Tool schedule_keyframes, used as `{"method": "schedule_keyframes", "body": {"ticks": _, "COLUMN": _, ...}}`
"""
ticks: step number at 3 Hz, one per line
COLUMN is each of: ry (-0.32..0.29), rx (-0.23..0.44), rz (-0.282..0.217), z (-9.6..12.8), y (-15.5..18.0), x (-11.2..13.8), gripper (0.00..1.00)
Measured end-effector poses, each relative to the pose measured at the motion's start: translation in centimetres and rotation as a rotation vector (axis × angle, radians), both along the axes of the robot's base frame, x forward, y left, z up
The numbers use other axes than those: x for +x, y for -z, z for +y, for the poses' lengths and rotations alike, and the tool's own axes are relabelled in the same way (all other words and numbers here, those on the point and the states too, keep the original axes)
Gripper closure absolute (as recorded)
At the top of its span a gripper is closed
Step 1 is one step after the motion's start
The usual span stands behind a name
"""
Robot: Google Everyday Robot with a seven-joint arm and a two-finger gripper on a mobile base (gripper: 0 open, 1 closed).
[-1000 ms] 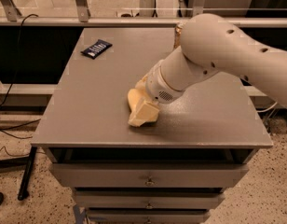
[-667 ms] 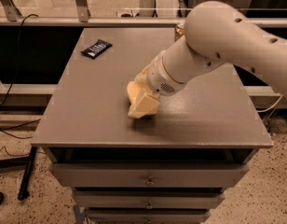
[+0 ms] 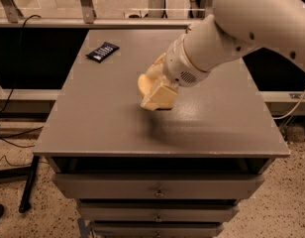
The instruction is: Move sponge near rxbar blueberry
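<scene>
The gripper [image 3: 160,95] sits over the middle of the grey table [image 3: 103,128], slightly toward the far half of the top. It is carried by a thick white arm [image 3: 231,29] that enters from the 2 o'clock direction and slopes down toward 8 o'clock. The jaws are closed on the sponge [image 3: 146,82], a pale yellow block that bulges out of the grip toward 10 o'clock. Its colour is close to that of the jaws, so the exact line of contact cannot be made out. A soft shadow [image 3: 160,125] lies on the table at 6 o'clock from the sponge, set apart from it. Whether the sponge's lower edge touches the surface cannot be confirmed. The rxbar blueberry [image 3: 102,52], a flat dark navy wrapper with pale lettering, lies flat near the far left corner of the table, at 10 o'clock from the sponge and well apart from it, with its long side running diagonally. Bare table top lies between the two items. Below the top, the front of the unit shows stacked drawers [image 3: 157,187]. Dark cables [image 3: 9,133] trail on the speckled floor at 9 o'clock from the table.
</scene>
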State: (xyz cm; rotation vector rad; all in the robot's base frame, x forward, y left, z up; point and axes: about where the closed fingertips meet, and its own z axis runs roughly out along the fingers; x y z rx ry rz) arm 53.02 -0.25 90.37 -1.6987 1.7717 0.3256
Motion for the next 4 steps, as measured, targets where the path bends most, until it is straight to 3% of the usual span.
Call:
{"method": "schedule_keyframes", "body": {"ticks": 1, "ry": 0.002, "rx": 0.004, "rz": -0.019, "z": 0.4, "y": -0.3, "x": 0.4, "gripper": 1.00}}
{"method": "schedule_keyframes", "body": {"ticks": 2, "ry": -0.003, "rx": 0.023, "rz": -0.094, "z": 1.8, "y": -0.8, "x": 4.1, "gripper": 1.00}}
{"method": "schedule_keyframes", "body": {"ticks": 4, "ry": 0.027, "rx": 0.099, "rz": -0.225, "z": 6.6, "y": 0.1, "x": 15.7, "gripper": 1.00}}
